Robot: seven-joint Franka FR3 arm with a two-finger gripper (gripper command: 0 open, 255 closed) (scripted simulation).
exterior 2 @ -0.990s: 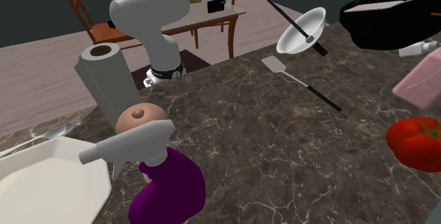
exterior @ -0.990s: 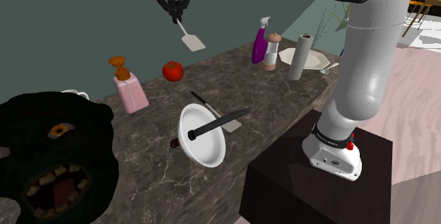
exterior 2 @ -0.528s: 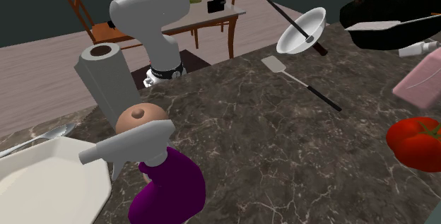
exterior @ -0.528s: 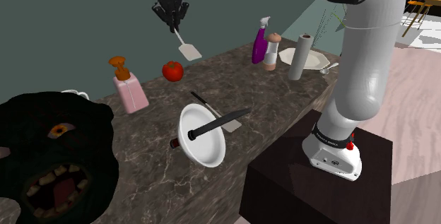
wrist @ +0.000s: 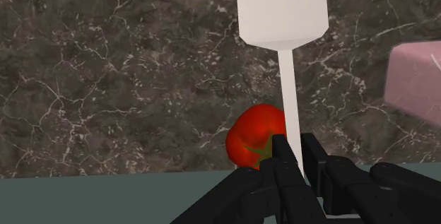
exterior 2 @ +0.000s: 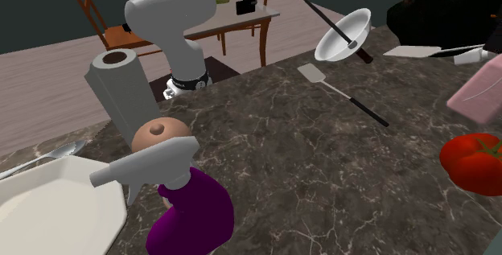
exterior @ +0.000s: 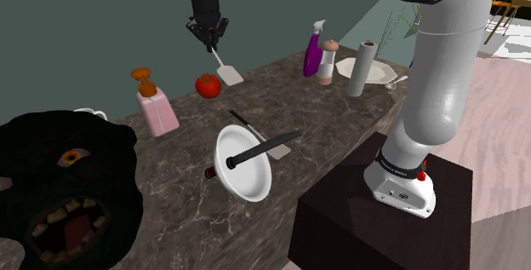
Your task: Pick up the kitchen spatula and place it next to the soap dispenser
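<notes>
My gripper (exterior: 209, 42) is shut on the thin handle of a white spatula (exterior: 227, 73), which hangs blade-down just above the dark marble counter (exterior: 340, 106). In the wrist view the fingers (wrist: 283, 160) clasp the handle, and the blade (wrist: 281, 7) points away from them. A red tomato (wrist: 253, 145) lies right below the gripper. The pink soap dispenser (exterior: 156, 106) with an orange pump stands to the shoulder view's left of the tomato (exterior: 208, 84), apart from the spatula. In the second exterior view the spatula (exterior 2: 414, 51) hovers near the dispenser (exterior 2: 479, 92).
A white bowl (exterior: 242, 164) with a black utensil tilts near the counter's front edge, and a second spatula (exterior 2: 342, 92) lies beside it. A purple spray bottle (exterior: 312, 51), a brown-capped bottle (exterior: 327, 62), a paper towel roll (exterior: 363, 68) and a plate (exterior: 379, 69) stand at the right end. A black monster figure (exterior: 64, 196) sits at the left.
The gripper has come down toward the counter with the spatula, so the blade now hangs beside the tomato. Nothing else has moved.
</notes>
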